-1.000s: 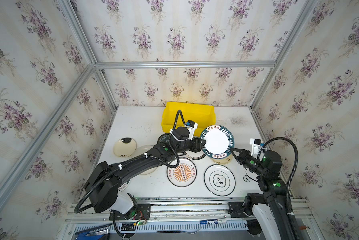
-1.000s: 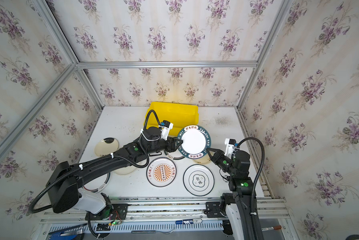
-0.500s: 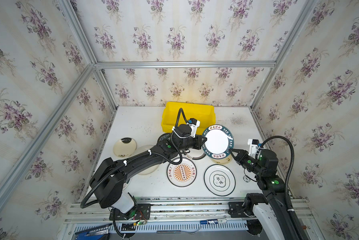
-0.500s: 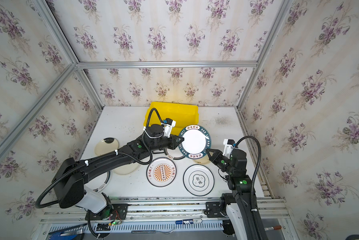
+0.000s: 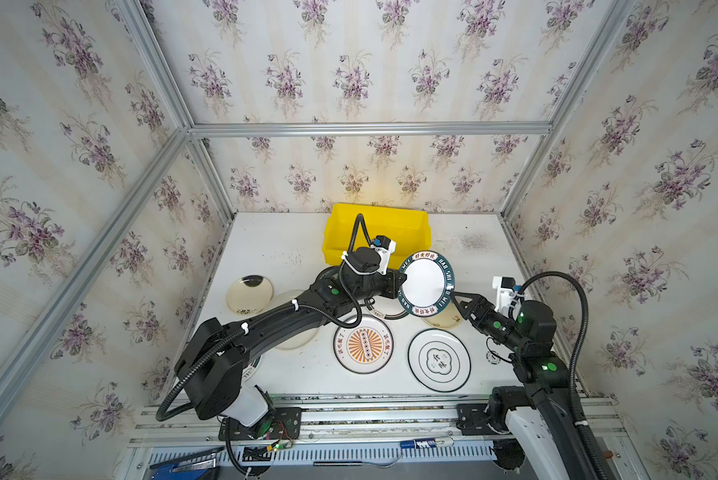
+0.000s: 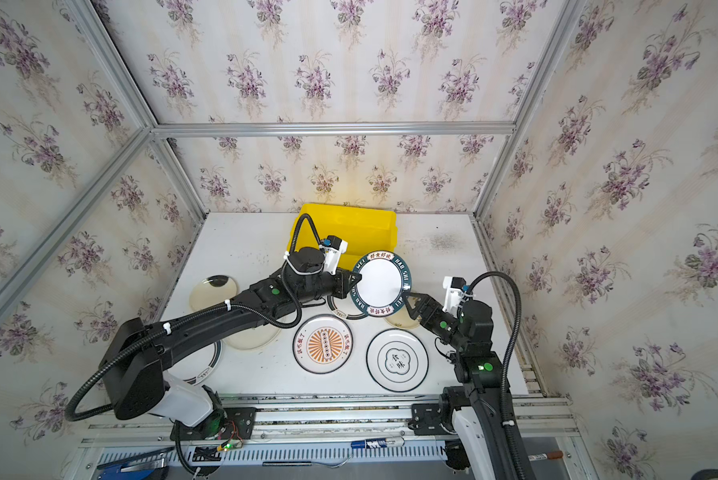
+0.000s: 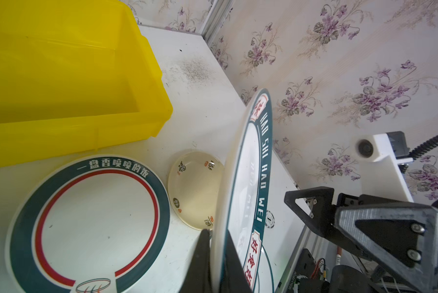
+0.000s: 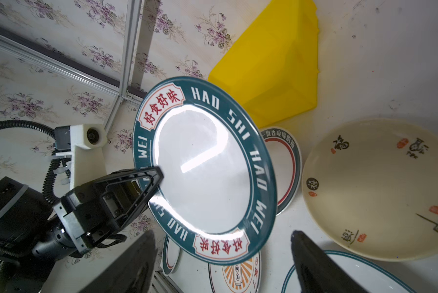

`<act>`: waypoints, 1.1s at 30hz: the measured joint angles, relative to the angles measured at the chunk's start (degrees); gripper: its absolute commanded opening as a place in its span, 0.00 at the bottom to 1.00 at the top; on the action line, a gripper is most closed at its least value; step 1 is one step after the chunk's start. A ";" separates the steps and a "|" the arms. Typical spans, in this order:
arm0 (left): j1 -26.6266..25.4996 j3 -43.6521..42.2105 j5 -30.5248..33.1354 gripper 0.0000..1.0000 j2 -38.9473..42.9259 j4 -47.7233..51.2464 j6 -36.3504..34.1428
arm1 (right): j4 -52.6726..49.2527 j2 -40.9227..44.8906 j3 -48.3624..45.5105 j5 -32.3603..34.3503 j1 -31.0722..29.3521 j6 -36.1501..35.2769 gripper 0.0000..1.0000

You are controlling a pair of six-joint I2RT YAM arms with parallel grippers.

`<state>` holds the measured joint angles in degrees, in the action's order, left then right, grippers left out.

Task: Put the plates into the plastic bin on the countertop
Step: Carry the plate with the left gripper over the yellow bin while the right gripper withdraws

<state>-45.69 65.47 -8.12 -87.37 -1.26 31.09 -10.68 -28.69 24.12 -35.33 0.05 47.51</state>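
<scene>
Low in a top view, more plates (image 5: 363,344) lie on our worktop (image 5: 282,245). Mid-frame, our left pincer (image 5: 399,286) grips the teal plate (image 5: 425,284) by its rim. Our right pincer (image 5: 457,300), shut a second ago, now gapes wide beside it. Next we must lift it into the bin (image 5: 407,232) above.

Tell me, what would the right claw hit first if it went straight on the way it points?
Probably the teal-rimmed HAO SHI WEI plate that the left gripper holds on edge: the right gripper, jaws open, faces its rim, close by.
</scene>
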 measured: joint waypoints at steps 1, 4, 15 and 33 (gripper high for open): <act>0.55 0.39 0.13 0.00 0.11 0.59 -0.44 | 0.15 0.11 -0.22 -0.04 0.00 -0.02 0.92; 3.48 2.86 1.95 0.00 0.20 2.25 -1.51 | -0.44 0.46 -0.52 -0.22 0.00 -0.50 0.93; 17.79 19.10 11.02 0.00 -9.60 8.13 -7.56 | -3.78 7.04 -2.62 -0.46 0.00 -0.92 0.93; 27.39 39.36 8.31 0.00 -31.58 18.08 -10.97 | -14.23 16.74 -4.81 0.11 0.00 -1.07 0.92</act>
<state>-18.31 104.84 0.19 -118.96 16.82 20.12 -24.91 -11.94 19.31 -35.22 0.05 46.44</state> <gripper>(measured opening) 0.092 0.919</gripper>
